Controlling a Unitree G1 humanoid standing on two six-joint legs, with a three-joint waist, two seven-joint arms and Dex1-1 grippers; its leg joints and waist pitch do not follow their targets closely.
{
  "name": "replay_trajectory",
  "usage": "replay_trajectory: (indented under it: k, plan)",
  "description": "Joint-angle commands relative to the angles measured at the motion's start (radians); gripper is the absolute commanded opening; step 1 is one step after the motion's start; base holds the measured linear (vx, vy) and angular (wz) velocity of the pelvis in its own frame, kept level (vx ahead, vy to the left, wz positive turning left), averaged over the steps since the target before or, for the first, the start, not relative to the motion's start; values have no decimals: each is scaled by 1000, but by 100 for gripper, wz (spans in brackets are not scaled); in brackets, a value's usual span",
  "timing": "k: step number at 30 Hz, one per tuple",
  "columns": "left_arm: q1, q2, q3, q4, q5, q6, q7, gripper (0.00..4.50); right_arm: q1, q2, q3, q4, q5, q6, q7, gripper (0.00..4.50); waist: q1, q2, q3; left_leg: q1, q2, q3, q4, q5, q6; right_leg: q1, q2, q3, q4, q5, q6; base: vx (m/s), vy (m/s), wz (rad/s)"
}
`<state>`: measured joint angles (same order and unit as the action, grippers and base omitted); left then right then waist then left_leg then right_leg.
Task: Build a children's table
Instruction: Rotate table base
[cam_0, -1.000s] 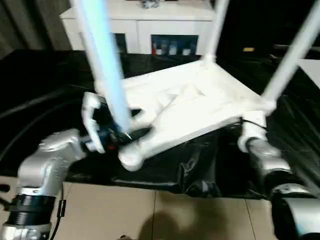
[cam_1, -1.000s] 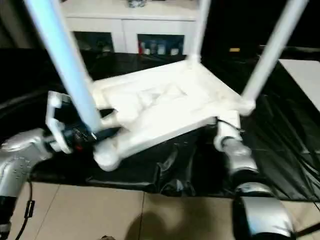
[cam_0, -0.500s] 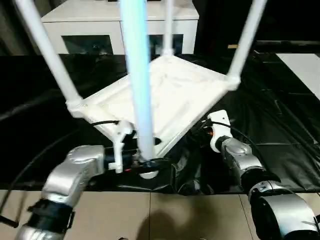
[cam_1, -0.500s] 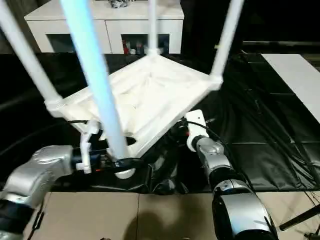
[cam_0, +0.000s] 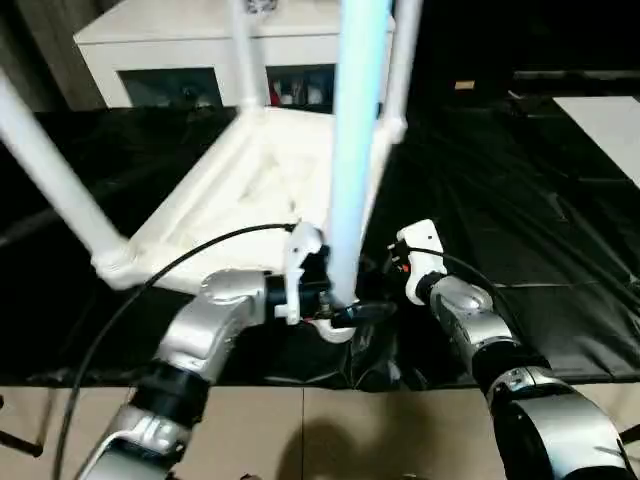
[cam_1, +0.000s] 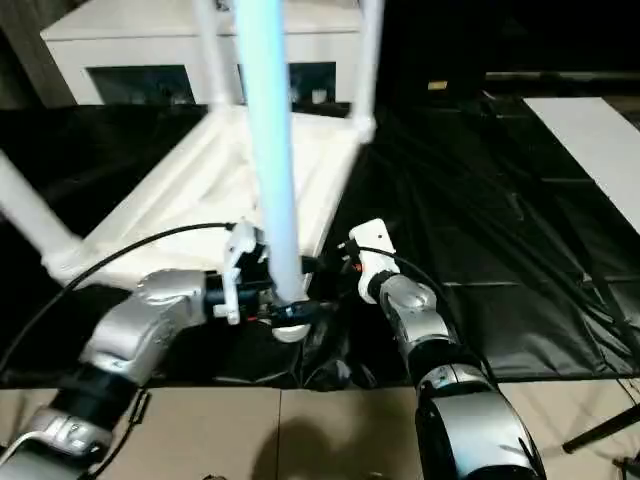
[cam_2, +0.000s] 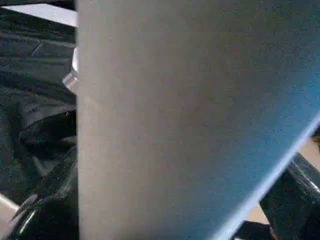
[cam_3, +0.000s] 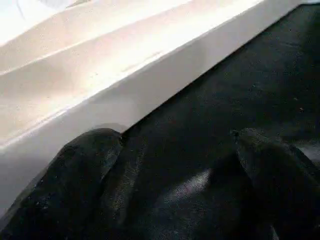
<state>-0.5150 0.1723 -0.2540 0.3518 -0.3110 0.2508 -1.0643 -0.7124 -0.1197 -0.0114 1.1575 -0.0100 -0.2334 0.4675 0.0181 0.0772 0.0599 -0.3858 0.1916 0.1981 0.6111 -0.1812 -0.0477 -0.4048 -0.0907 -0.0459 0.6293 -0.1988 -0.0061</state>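
white leg (cam_0: 352, 150) hides the left pincer (cam_0: 345, 305) gripping it; right pincer (cam_3: 175, 180) spread.

1. You see one white plastic rectangular tabletop (cam_0: 245, 180), lying underside up.
2. You count four long white tube legs standing up from its corners: near-left (cam_0: 55, 180), far-left (cam_0: 245, 55), far-right (cam_0: 400, 60), and the nearest one (cam_0: 355, 150).
3. You have two silver robot arms, one left (cam_0: 215, 315) and one right (cam_0: 465, 315).
4. There is one white cabinet with dark glass doors (cam_0: 200, 50).
5. One black plastic sheet (cam_0: 500, 200) covers the ground.
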Motion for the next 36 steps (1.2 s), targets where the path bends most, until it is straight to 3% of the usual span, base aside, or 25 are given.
replay_trajectory:
  k: [1, 4, 5, 7, 8, 12, 16, 19, 21, 23, 27, 30, 32, 36]
  plan:
    - [-40, -42, -54, 29, 26, -41, 7, 450, -2, 72, 50, -45, -7, -37, 82, 446, 7, 9, -77, 15, 29, -17, -71, -265, 63, 58, -43, 23, -70, -36, -319, 0, 0, 0]
    - [-46, -48, -54, 44, 34, -57, 13, 450, 0, 70, 48, -48, -4, -38, 81, 446, 8, 9, -76, 11, 29, -17, -70, -249, 78, 59, -45, 23, -72, -59, -318, 0, 0, 0]
    - [-64, -65, -44, 88, 57, -100, 40, 450, 5, 62, 42, -51, 0, -40, 83, 446, 6, 14, -76, 13, 29, -16, -70, -254, 81, 55, -43, 22, -76, -71, -313, 0, 0, 0]
    - [-84, -79, -31, 132, 84, -141, 78, 450, 9, 52, 38, -51, -1, -44, 79, 446, 6, 12, -77, 13, 29, -18, -70, -252, 79, 58, -43, 22, -75, -66, -311, 0, 0, 0]
    - [-101, -84, -22, 166, 109, -173, 119, 450, 9, 43, 35, -47, -7, -47, 61, 446, 6, 17, -77, 11, 29, -19, -69, -249, 80, 59, -45, 22, -73, -62, -309, 0, 0, 0]
    - [-148, -53, 14, 248, 174, -252, 232, 450, -6, -6, 3, -36, -16, -49, -49, 446, 4, 14, -79, 14, 28, -21, -70, -248, 80, 58, -46, 21, -78, -65, -297, 0, 0, 0]
    - [-135, -4, 20, 224, 171, -242, 191, 450, -8, -45, -22, -54, 1, -52, -45, 446, 8, 12, -79, 8, 26, -19, -66, -217, 103, 60, -49, 21, -77, -83, -298, 0, 0, 0]
    - [-82, 77, 6, 145, 157, -195, 62, 450, 3, -118, -30, -92, 5, -58, 9, 446, 12, 10, -79, 6, 29, -18, -66, -202, 112, 59, -47, 19, -73, -91, -297, 0, 0, 0]
    - [-46, 128, -8, 97, 141, -167, -5, 450, 12, -160, -26, -110, 1, -62, 38, 446, 15, 16, -80, 13, 30, -15, -64, -203, 112, 51, -42, 19, -73, -94, -297, 0, 0, 0]
    - [-17, 174, -20, 57, 136, -149, -45, 450, 22, -196, -20, -128, -1, -60, 74, 446, 19, 21, -78, 16, 32, -14, -67, -226, 103, 48, -41, 19, -74, -112, -295, 0, 0, 0]
    - [13, 251, -41, 45, 155, -117, -90, 432, 64, -285, 24, -193, -22, -42, 222, 450, 25, 21, -75, 19, 32, -13, -71, -269, 83, 45, -40, 20, -77, -135, -292, 0, 0, 0]
    - [-5, 242, -23, 107, 189, -151, -44, 421, 107, -325, 61, -279, -12, -8, 346, 450, 32, 18, -72, 18, 29, -13, -72, -281, 82, 47, -38, 21, -83, -148, -278, 0, 0, 0]
    - [-32, 229, -20, 184, 225, -200, -2, 389, 146, -349, 90, -369, 11, 34, 449, 450, 35, 14, -73, 17, 25, -13, -69, -272, 96, 52, -36, 22, -85, -144, -258, 0, 0, 0]
    - [-54, 221, -28, 230, 233, -209, -15, 356, 185, -367, 115, -473, 47, 93, 531, 450, 35, 13, -76, 10, 28, -17, -69, -237, 103, 53, -43, 23, -84, -139, -260, 0, 0, 0]
